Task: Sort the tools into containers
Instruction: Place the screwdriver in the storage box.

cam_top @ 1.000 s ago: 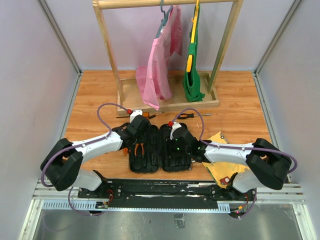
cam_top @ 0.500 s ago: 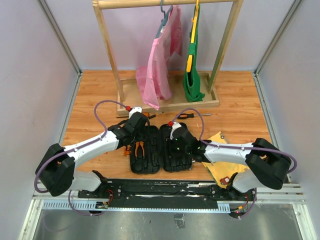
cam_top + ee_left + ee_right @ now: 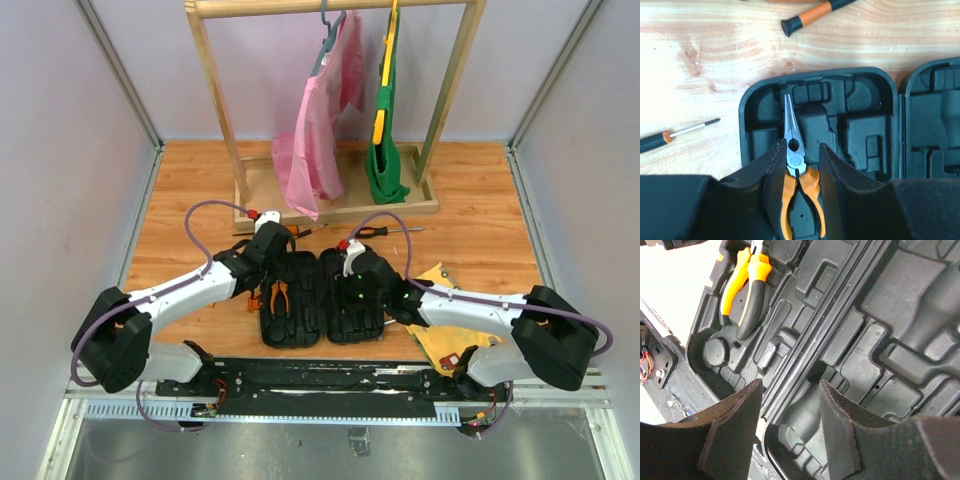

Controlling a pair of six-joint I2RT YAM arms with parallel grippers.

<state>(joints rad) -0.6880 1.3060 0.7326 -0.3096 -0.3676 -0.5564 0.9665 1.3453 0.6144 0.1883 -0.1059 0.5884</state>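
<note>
- Wooden table point(image 3: 480, 200) fills a plain-walled booth; a clothes rack point(image 3: 215, 90) with a pink and a green garment stands at the back; a yellow board point(image 3: 445, 345) pokes out from under the right arm
- tool case point(image 3: 860, 125) lies open and flat near the arms' side of the table; both halves show moulded slots
- done so far, by the look of it: one item; orange-handled pliers point(image 3: 792, 132) lie in a slot of the case's left half
- left gripper point(image 3: 801, 146) hangs right over those pliers; its fingers are parted to either side of the joint, with a gap showing on one side, so it reads as loose rather than clamped
- right gripper point(image 3: 790, 385) hovers over the case's hinge; jaws apart, nothing between them
- left to do: a screwdriver point(image 3: 810, 15) and a second screwdriver point(image 3: 675, 134) lie on the bare wood beside the case; most slots look vacant; other tools are in sight behind the case
- the task is judged early, barely begun
- writing: no brand, label or lettering can be read on the case, the tools or the board
</note>
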